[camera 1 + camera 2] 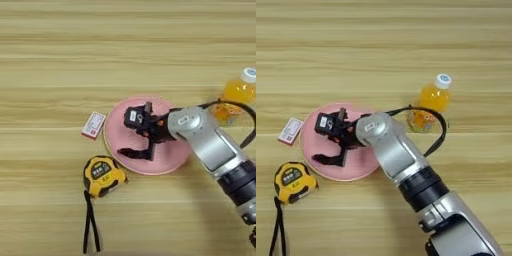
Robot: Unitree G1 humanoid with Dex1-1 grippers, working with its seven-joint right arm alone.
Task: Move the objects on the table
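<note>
Now the claw (136, 134) hangs released and empty over the plate (172, 160), box (93, 125) just left, tape (102, 175) toward the surface's near edge.

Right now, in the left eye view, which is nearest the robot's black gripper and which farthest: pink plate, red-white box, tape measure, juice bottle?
From the right gripper:
1. Pink plate, directly beneath.
2. Red-white box, left, and tape measure, lower left: too close to call.
3. Juice bottle, far right.

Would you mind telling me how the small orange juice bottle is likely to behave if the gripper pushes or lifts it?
The small orange juice bottle stands upright and looks full, so it is probably fairly heavy for its size. Being tall on a narrow base, it may tip if pushed near the cap. Once on its side, its round body would likely roll across the table.
</note>
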